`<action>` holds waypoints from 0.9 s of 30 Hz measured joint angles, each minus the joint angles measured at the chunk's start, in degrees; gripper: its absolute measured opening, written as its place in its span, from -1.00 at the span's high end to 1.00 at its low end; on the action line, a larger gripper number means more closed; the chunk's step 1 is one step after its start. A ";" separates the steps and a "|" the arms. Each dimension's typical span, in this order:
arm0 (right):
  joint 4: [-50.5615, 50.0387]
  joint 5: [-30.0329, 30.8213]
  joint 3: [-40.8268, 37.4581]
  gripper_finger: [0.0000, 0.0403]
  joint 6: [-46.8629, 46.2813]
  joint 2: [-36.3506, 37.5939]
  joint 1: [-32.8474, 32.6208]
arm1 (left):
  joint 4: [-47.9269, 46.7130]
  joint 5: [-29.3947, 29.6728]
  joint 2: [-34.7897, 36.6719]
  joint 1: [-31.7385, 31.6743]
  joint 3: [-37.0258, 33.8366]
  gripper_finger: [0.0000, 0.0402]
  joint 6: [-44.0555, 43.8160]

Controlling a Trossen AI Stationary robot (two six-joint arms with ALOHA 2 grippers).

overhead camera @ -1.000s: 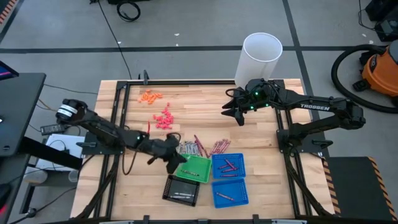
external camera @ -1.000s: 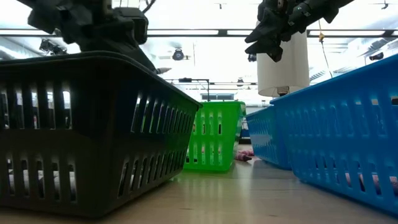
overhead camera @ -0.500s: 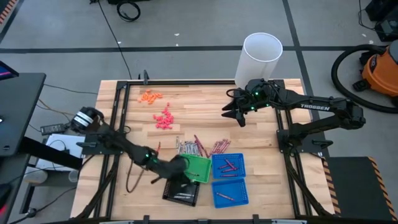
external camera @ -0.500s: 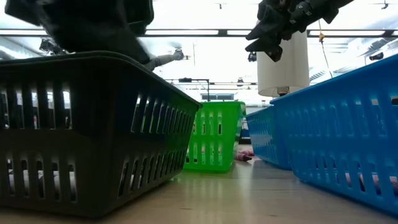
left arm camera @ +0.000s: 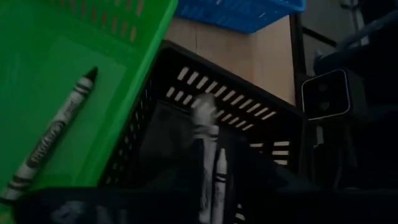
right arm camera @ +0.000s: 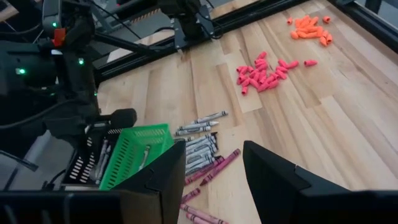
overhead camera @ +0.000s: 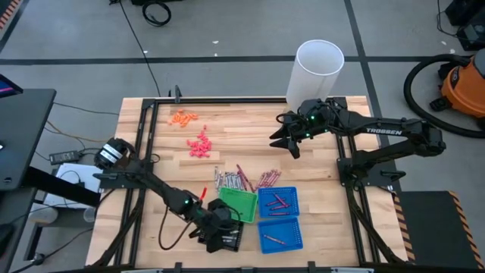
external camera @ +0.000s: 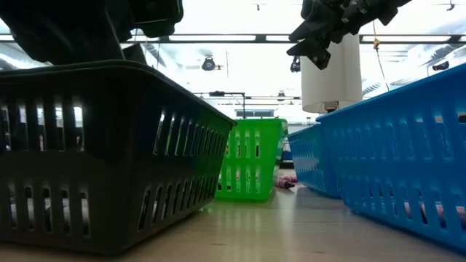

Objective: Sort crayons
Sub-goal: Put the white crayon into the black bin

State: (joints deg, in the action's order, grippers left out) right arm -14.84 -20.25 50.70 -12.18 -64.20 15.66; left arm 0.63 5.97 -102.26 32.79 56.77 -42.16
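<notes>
- Four trays sit at the near edge of the desk [overhead camera: 242, 133] from above; my left fingers [overhead camera: 217, 227] hang over the black tray [overhead camera: 226, 236]; my right fingers [overhead camera: 290, 144] hover well apart from the loose crayons [overhead camera: 241, 180] behind the green tray [overhead camera: 236, 205]
- Level view: black, green, blue trays, with both grippers above them
- Left wrist: grey crayons lie in both green and black trays; whether my left fingers are apart I cannot tell
- Right wrist: my right fingers stand apart, clamped on nothing
</notes>
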 joint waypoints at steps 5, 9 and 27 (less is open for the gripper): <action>-0.39 0.61 0.00 0.16 -0.04 -0.02 -1.21 | -0.93 -0.02 0.27 -0.29 0.84 0.35 -1.54; -0.55 1.84 0.00 0.16 0.26 0.00 -2.42 | -6.14 0.30 0.96 -1.97 3.80 0.35 0.91; -2.42 5.23 0.00 0.16 1.90 -0.01 -2.49 | -22.10 13.93 10.18 -10.94 3.07 0.42 14.59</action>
State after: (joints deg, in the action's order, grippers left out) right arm -17.25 -15.02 50.70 -10.28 -64.21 13.17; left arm -21.47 19.90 -92.08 21.86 59.84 -27.58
